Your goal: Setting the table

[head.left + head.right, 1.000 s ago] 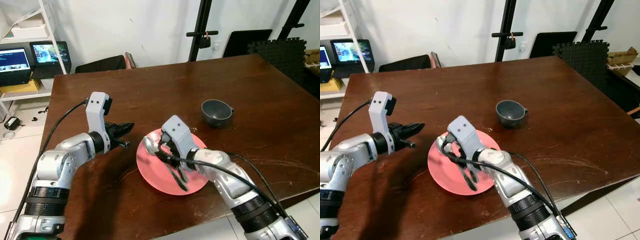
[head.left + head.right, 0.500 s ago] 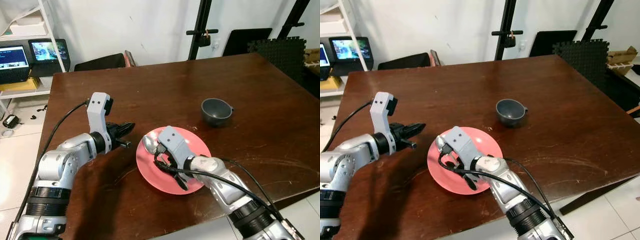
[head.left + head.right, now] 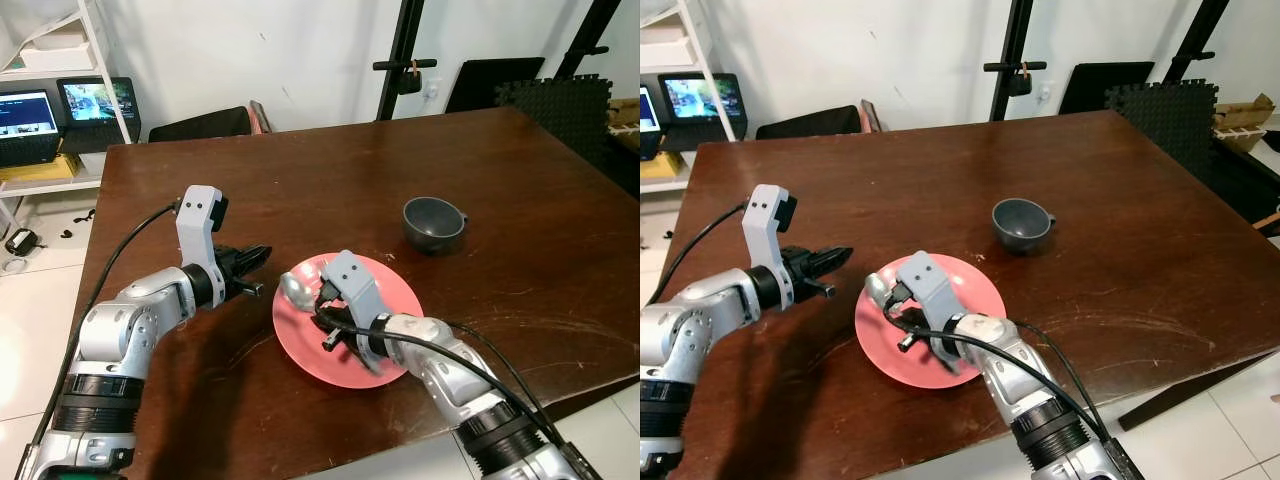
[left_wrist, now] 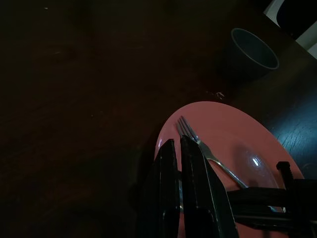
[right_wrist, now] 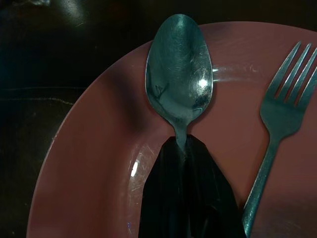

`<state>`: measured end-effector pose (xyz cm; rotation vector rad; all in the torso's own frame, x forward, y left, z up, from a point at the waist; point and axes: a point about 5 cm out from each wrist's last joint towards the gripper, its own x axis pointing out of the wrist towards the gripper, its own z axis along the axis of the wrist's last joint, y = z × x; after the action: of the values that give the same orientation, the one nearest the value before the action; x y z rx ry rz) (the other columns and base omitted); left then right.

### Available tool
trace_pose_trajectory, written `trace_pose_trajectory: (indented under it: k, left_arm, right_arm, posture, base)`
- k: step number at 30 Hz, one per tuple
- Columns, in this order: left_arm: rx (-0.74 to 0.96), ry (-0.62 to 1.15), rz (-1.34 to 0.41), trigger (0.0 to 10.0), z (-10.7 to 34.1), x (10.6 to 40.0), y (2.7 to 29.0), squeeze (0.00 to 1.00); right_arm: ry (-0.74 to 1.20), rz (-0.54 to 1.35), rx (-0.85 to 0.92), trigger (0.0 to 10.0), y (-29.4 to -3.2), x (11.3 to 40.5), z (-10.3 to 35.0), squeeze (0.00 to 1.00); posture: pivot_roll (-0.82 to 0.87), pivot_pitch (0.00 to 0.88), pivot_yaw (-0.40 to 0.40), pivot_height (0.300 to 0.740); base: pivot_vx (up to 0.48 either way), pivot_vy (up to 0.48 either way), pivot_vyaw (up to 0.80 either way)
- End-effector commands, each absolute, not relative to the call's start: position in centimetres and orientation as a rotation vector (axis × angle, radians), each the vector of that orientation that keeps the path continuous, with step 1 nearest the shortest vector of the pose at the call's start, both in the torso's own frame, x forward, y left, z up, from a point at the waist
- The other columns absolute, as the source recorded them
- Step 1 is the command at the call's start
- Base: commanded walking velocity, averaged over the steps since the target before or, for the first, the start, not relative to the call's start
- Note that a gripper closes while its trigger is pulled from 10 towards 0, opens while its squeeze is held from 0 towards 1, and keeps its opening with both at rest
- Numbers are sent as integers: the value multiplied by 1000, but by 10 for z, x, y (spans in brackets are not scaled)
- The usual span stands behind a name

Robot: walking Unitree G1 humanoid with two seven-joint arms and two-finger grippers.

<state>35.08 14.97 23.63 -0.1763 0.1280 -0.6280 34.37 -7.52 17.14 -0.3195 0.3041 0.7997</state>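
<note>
A pink plate [image 3: 398, 292] lies on the dark wooden table [image 3: 330, 170] in front of me. My right gripper [image 3: 336, 322] is over the plate, shut on the neck of a metal spoon [image 5: 179, 89], whose bowl [image 3: 293, 288] sticks out past the plate's left rim. A fork [image 5: 282, 109] lies on the plate beside the spoon. My left gripper [image 3: 256, 256] hovers just left of the plate, shut and holding nothing, its fingertips [image 4: 172, 146] pointing at the rim. A grey cup [image 3: 433, 222] stands upright beyond the plate to the right.
Beyond the table's far-left corner stand a white shelf with laptops [image 3: 60, 110] and a dark chair back [image 3: 200, 127]. A black stand [image 3: 403, 60] and foam mats [image 3: 560, 100] are behind the far edge. The table's near edge [image 3: 600, 385] runs close to my right arm.
My right wrist has turned over the plate with the spoon in it, and the spoon's bowl has shifted slightly left. The left arm has hardly moved.
</note>
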Motion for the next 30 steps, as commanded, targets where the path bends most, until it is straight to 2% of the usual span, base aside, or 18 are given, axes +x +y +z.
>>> trace_pose_trajectory:
  k: [1, 9, 12, 13, 14, 18, 19, 20, 23, 27, 30]
  left_arm:
    - [-178, 148, -622, 10000, 230, 349, 150, 0]
    - [-180, 146, -620, 10000, 229, 349, 150, 0]
    - [-182, 146, -620, 10000, 229, 348, 150, 0]
    - [-182, 146, -621, 10000, 229, 348, 149, 0]
    - [-187, 127, -607, 10000, 232, 349, 150, 0]
    - [-224, 62, -566, 10000, 242, 352, 154, 0]
    - [-271, 10, -507, 10000, 252, 356, 161, 0]
    - [-279, -3, -488, 10000, 255, 357, 163, 0]
    - [-214, -22, -488, 10000, 256, 354, 161, 0]
    - [-142, -23, -508, 10000, 253, 348, 155, 0]
    - [-113, -14, -524, 10000, 245, 341, 146, 0]
  right_arm:
    - [386, 801, -308, 0, -79, 339, 153, 0]
    - [374, 809, -292, 0, -79, 339, 154, 0]
    - [308, 807, -225, 0, -78, 342, 167, 0]
    - [263, 803, -185, 3804, -78, 344, 176, 0]
    - [176, 755, -143, 10000, -81, 349, 193, 0]
    - [29, 622, -93, 10000, -93, 359, 220, 0]
    - [-99, 485, -30, 10000, -107, 366, 243, 0]
    - [-151, 431, 22, 10000, -114, 367, 255, 0]
    - [-245, 353, 65, 10000, -127, 366, 274, 0]
    - [-297, 306, 41, 10000, -135, 363, 282, 0]
    - [-312, 220, 100, 10000, -148, 362, 285, 0]
  posture:
    - [-69, 221, 37, 740]
    - [-66, 215, 35, 740]
    - [-61, 212, 35, 740]
    - [-55, 209, 37, 740]
    - [-52, 208, 37, 740]
    - [-50, 206, 38, 740]
    - [-38, 192, 46, 740]
    - [-34, 188, 48, 740]
    - [-24, 178, 52, 740]
    - [-19, 170, 57, 740]
    - [-19, 160, 65, 740]
  base:
    - [0, 0, 0]
    - [0, 0, 0]
    - [0, 0, 0]
    - [0, 0, 0]
    - [0, 0, 0]
    - [0, 0, 0]
    - [0, 0, 0]
    - [0, 0, 0]
    - [0, 0, 0]
    - [0, 0, 0]
    - [0, 0, 0]
